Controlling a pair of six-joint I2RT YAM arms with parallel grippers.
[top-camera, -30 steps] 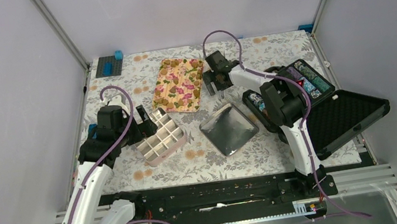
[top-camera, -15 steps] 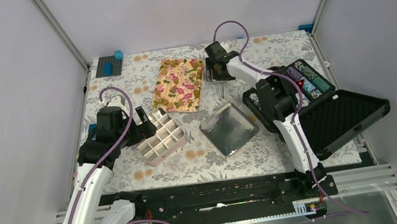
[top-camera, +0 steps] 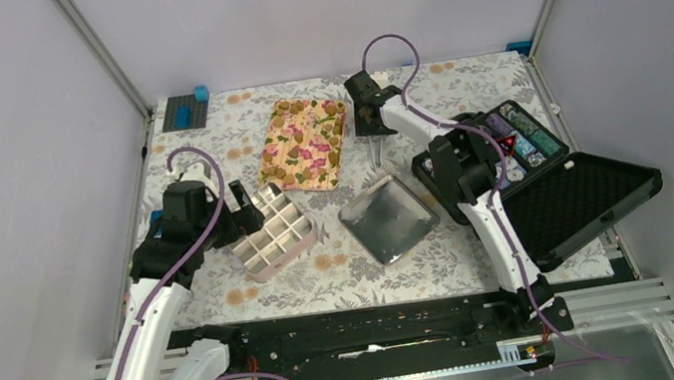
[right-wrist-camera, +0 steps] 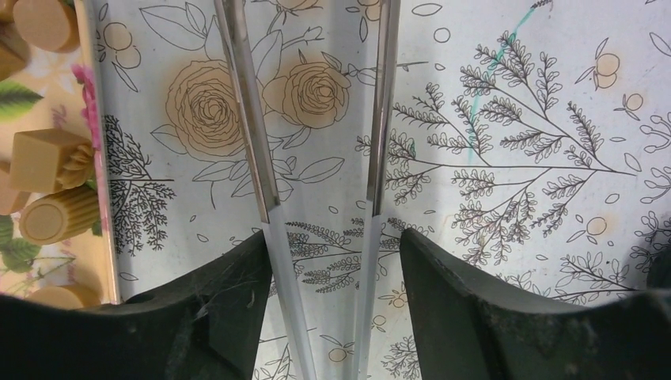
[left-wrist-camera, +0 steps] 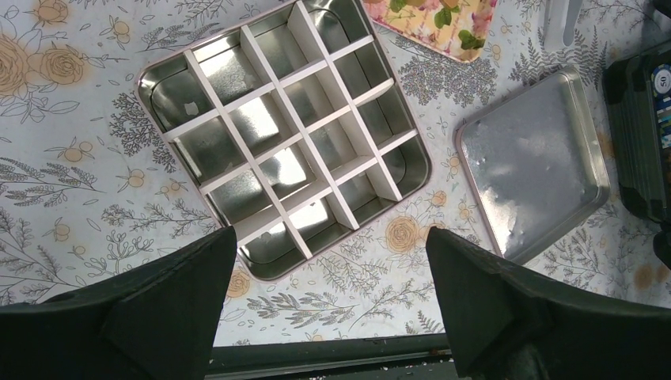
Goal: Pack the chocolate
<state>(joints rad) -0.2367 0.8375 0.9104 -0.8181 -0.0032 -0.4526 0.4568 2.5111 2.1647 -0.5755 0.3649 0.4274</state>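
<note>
The left fingers (left-wrist-camera: 158, 301) are spread wide with nothing between them, hanging well above the near corner of the divided tin (left-wrist-camera: 285, 134), whose cells show bare metal. Past their right tip lies a shallow metal lid (left-wrist-camera: 530, 166), and beyond the tin is a corner of the flowered tray (left-wrist-camera: 443, 24). The right fingers (right-wrist-camera: 506, 309) are closing around long metal tongs (right-wrist-camera: 255, 142), whose tips stand apart over the patterned bench (right-wrist-camera: 514, 119). The chocolate (right-wrist-camera: 47, 158) sits on the tray just left of these fingers, clear of the tongs.
</note>
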